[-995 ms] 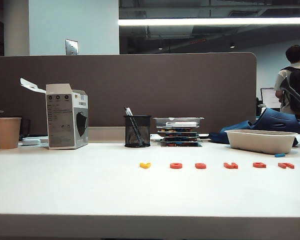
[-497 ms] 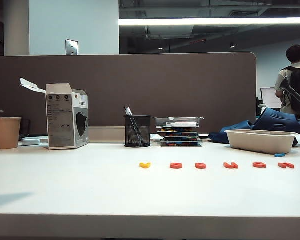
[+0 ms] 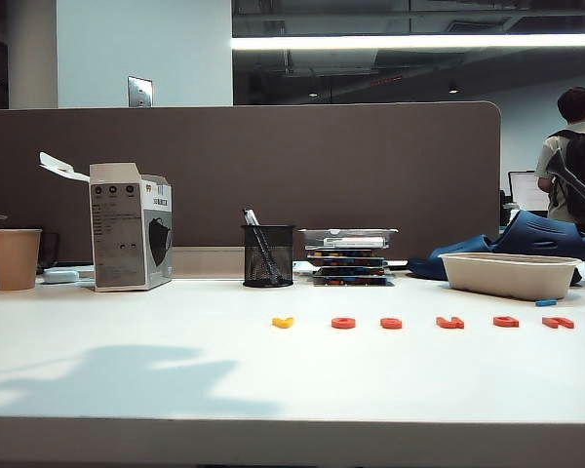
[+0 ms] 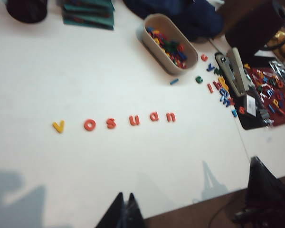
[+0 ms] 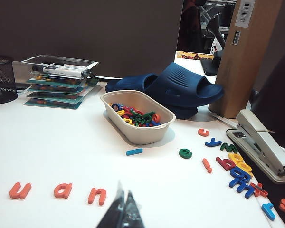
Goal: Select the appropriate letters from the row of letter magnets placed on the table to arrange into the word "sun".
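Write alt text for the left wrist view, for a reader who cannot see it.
Six letter magnets lie in a row on the white table, reading v, o, s, u, a, n, the v yellow and the rest orange-red. The left gripper, shut, hangs over the table's front edge, empty. Behind the row, a beige tray holds mixed coloured letters.

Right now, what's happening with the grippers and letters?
Left gripper shut, above table; right gripper shut, empty. Small flat orange-red plastic letters S, U, N untouched. Nothing blocking.
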`<state>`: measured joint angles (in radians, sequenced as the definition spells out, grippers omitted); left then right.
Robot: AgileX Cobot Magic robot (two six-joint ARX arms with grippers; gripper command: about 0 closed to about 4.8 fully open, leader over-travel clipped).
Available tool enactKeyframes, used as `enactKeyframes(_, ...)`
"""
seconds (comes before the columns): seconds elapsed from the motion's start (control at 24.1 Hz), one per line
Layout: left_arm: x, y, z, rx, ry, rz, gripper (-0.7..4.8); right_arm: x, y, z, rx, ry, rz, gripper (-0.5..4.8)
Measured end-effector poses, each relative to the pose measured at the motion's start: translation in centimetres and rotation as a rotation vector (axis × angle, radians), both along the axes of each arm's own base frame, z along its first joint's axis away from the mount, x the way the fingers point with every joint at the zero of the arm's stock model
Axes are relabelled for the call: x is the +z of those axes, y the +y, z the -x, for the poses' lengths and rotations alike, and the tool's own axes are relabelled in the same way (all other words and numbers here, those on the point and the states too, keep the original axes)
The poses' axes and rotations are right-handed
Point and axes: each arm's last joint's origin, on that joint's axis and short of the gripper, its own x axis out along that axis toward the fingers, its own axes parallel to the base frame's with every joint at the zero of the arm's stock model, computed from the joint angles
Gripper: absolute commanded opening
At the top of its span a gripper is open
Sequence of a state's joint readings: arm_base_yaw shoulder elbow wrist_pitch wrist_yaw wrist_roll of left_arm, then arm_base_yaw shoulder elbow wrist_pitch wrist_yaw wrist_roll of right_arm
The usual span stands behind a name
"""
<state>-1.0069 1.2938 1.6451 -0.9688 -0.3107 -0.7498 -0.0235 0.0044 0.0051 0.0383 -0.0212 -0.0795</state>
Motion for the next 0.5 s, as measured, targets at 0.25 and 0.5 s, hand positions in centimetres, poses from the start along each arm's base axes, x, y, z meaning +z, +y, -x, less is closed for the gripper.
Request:
enactKeyframes(0.25,-1.0,-1.4,-0.5,0.024,0.031,-0.018,-0.03,0.0,0.0,0.0,0.000,0.002,0.000,-0.01)
enactKeyframes(0.5,-0.9,-1.3,-0.6,0.071,0.012,-0.023,-0.04,1.2,0.0,0.3,0.001,0.008,-0.046,-0.01)
